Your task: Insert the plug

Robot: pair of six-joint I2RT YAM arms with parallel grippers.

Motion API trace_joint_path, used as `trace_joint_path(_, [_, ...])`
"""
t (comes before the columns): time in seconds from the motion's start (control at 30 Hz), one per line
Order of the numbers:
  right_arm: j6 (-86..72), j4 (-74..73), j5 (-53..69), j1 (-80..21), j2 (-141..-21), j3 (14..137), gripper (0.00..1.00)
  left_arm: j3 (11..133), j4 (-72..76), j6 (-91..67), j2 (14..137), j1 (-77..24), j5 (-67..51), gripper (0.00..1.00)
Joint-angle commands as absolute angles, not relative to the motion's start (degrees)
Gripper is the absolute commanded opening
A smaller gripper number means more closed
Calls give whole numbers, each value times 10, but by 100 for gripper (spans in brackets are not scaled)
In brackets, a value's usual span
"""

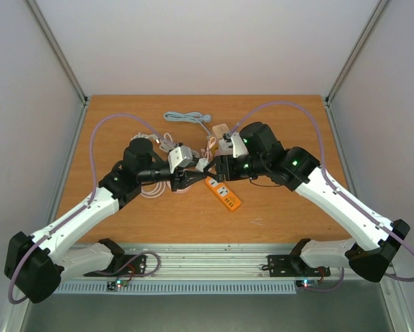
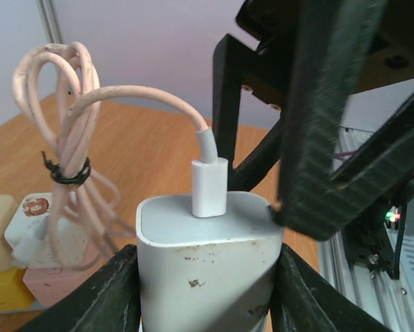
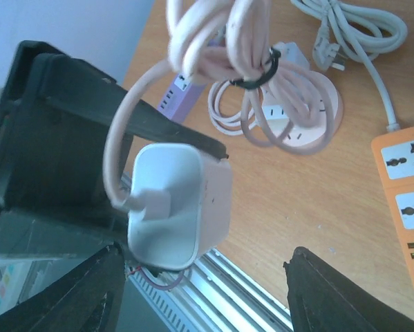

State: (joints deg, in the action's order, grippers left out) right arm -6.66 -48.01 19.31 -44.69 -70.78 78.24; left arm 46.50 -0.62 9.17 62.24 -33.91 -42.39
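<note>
**A:** From above, where is the white charger (image 1: 202,165)?

**B:** Over the middle of the tabletop (image 1: 124,138), at the spot where the left arm (image 1: 89,207) and the right arm (image 1: 331,187) meet head to head. The orange power strip (image 1: 222,193) lies flat just below it in the frame, slanting toward the lower right. A grey cord (image 1: 186,117) is coiled at the top centre.

**A:** And the left wrist camera?

**B:** The left fingers (image 2: 106,294) pinch the charger by its two sides at the bottom of the frame. A white connector (image 2: 209,188) sits in its top face. Its pink cable (image 2: 61,124) loops to the upper left, bound by a black tie (image 2: 67,173). The right fingers (image 2: 317,138) fill the upper right, and one tip touches the charger's upper right edge.

**A:** What does the right wrist camera add?

**B:** The right fingers stand spread at the two lower corners. The charger is between them, nearer the left-hand one and clear of the other. The left arm's black fingers clamp it from the left of the frame. The power strip lies on the wood at the right edge with its sockets facing up, apart from the charger. The charger's prongs cannot be seen.
</note>
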Motion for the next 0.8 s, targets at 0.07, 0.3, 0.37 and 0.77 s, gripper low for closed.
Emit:
trace_joint_path(0.07, [-92,-473,192,-449,-727,798,63,474,8,165,621,-348,-441,22])
trace_joint_path(0.3, [-109,-465,198,-449,-750,795,52,473,3,179,623,-350,-446,22])
trace_joint_path(0.37, [-117,-461,194,-449,-755,793,50,474,-6,181,624,-350,-447,22])
trace_joint_path(0.77, [-95,-456,192,-448,-768,788,12,486,-39,147,618,-351,-418,36])
